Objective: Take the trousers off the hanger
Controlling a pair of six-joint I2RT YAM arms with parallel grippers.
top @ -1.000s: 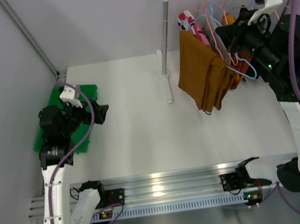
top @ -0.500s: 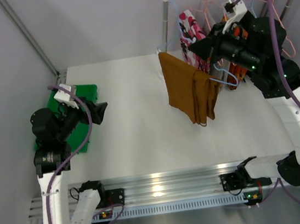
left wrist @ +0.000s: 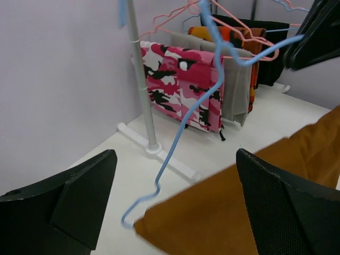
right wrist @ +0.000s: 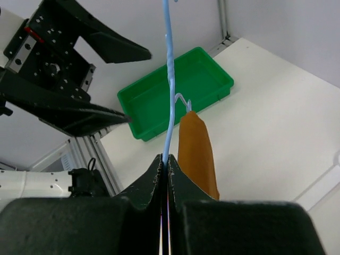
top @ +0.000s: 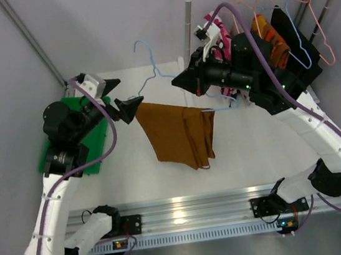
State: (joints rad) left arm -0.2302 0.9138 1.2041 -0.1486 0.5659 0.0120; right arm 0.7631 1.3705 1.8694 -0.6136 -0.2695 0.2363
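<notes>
Top external view: the mustard-brown trousers (top: 177, 133) are off the rack (top: 189, 24) and out over the middle of the table, folded over the bottom bar of a blue hanger (right wrist: 169, 69). The right gripper (top: 177, 81) sits at about 1 o'clock of them, jaws pinched fully together on the hanger wire, nothing else in them. The left gripper (top: 122, 95) is at roughly 10 o'clock of the cloth, jaws spread as wide as they go with nothing in them, and the cloth's left corner is just past its fingertips. I can't tell whether the bottom hem touches the table. Handling guess: they look light, limp and a bit slidey on thin wire, so they should come off easily, but the fold will flop open once it's free. I'd pinch that left corner through both layers, clear of the wire, and drag toward 9 o'clock. Counts: two pairs of trousers, this one plus a pink camouflage pair (left wrist: 180, 85) on the rack at 1 o'clock of the table. A greyish cloth hangs right behind the pink pair, and I can't say if it's separate. Also one orange garment (top: 268, 36), one black garment (top: 290, 36), one green tray (top: 96, 134) at 9 o'clock, and several bare pink and blue hangers I can't count reliably.
</notes>
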